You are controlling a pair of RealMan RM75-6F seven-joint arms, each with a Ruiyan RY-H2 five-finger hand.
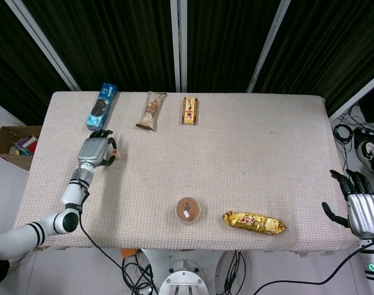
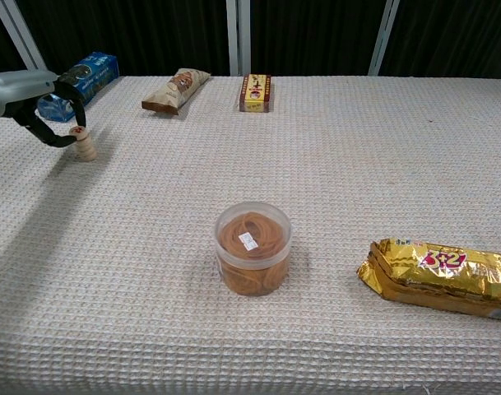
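Note:
My left hand (image 1: pixel 96 151) (image 2: pixel 38 97) reaches over the table's left side, fingers curved and apart. Its fingertips (image 2: pixel 76 125) are at the top of a small beige bottle-like item (image 2: pixel 87 148) (image 1: pixel 116 153) that stands upright on the cloth; they seem to touch it without closing round it. A blue packet (image 1: pixel 101 106) (image 2: pixel 87 71) lies just beyond the hand. My right hand (image 1: pixel 360 208) hangs off the table's right edge with fingers spread and nothing in it; only the head view shows it.
A brown snack packet (image 1: pixel 151 110) and a red-yellow box (image 1: pixel 190 110) lie at the back of the cloth-covered table (image 1: pixel 260 153). A clear round tub (image 2: pixel 252 247) and a gold packet (image 2: pixel 439 276) sit near the front. A cardboard box (image 1: pixel 13 142) stands on the floor, left.

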